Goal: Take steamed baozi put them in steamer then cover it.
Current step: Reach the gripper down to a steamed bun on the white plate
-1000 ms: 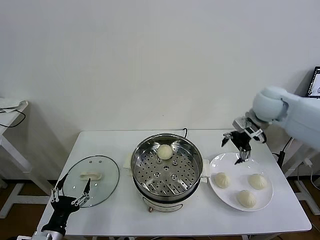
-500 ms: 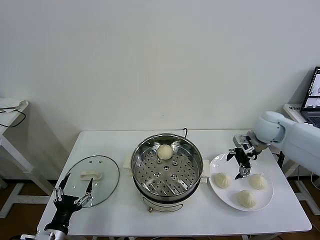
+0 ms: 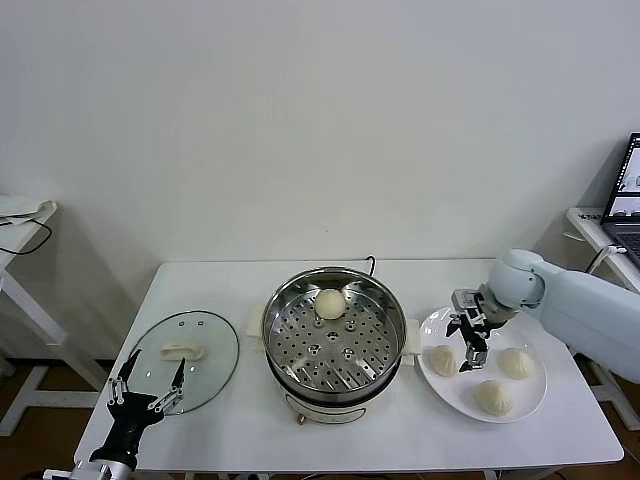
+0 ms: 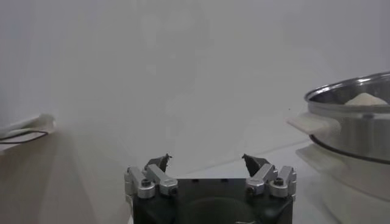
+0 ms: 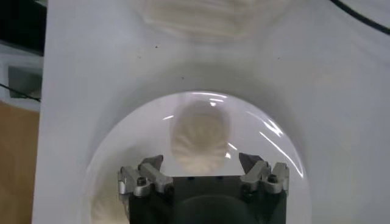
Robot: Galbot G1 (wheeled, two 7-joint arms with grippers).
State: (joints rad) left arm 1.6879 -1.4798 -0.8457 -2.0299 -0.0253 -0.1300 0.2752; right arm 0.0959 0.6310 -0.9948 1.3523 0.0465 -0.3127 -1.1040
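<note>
Overhead, we see our right hand (image 3: 467, 345) open above the plate's (image 3: 525, 397) three baozi (image 3: 442, 360), one bun (image 3: 330, 303) already in the steamer (image 3: 334, 335); our left hand (image 3: 147, 391) idles open near the cover (image 3: 183, 361). At the right wrist, a baozi (image 5: 199, 137) lies between open fingers (image 5: 251, 163): next we judge a descent and gentle closing.

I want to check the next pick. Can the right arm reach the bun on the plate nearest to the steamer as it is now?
Probably yes. The right claw hangs open just above that bun on the plate, and in the right wrist view the bun lies uncovered between the fingers.
</note>
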